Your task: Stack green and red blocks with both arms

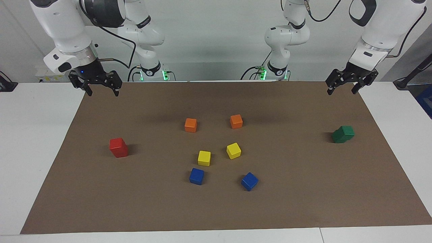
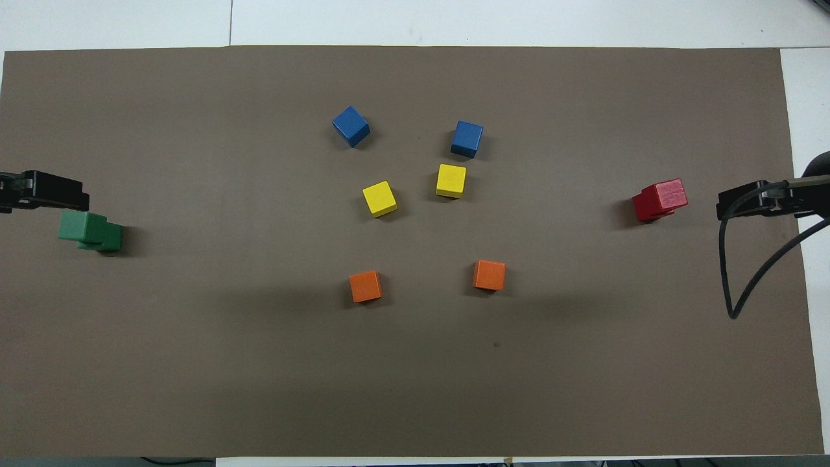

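Two dark green cubes (image 1: 343,134) stand stacked, the upper one slightly askew, at the left arm's end of the brown mat; they also show in the overhead view (image 2: 91,231). Two red cubes (image 1: 118,147) stand stacked at the right arm's end, also in the overhead view (image 2: 660,200). My left gripper (image 1: 342,89) is open and empty, raised over the middle of the mat's left edge, apart from the green stack; part of it shows in the overhead view (image 2: 44,190). My right gripper (image 1: 102,90) is open and empty, raised over the middle of the mat's right edge, apart from the red stack; it shows in the overhead view (image 2: 749,200).
In the middle of the mat (image 1: 303,189) lie two orange cubes (image 1: 190,125) (image 1: 236,121), two yellow cubes (image 1: 204,158) (image 1: 233,150) and two blue cubes (image 1: 196,176) (image 1: 249,181), each single and apart. A black cable (image 2: 746,279) hangs by the right gripper.
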`<state>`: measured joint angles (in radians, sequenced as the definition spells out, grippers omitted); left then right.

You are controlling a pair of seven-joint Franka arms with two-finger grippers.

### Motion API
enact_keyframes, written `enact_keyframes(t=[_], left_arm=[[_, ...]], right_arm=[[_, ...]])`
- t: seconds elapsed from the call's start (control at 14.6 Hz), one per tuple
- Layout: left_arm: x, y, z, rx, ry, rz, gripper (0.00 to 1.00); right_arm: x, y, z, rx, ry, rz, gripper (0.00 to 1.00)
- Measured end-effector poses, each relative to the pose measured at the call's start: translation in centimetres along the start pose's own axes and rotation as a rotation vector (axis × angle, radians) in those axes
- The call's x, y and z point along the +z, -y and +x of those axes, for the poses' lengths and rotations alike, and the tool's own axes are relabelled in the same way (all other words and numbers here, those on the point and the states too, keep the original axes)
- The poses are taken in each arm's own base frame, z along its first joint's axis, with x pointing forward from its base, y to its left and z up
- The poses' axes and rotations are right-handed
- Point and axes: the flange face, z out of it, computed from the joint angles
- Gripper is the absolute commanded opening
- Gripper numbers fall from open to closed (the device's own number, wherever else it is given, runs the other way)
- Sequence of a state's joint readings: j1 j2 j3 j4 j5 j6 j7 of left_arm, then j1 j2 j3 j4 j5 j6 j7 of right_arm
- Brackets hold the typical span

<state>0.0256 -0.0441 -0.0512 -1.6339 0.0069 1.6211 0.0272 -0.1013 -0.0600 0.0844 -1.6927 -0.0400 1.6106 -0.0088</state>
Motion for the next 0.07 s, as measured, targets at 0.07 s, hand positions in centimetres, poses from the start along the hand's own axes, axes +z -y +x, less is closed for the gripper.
enact_keyframes(t=[0.07], left_arm=[[0.0, 0.01, 0.0, 0.0, 0.0, 0.0, 1.0]], right_arm=[[0.0, 0.0, 0.0, 0.0, 0.0, 0.0, 1.0]])
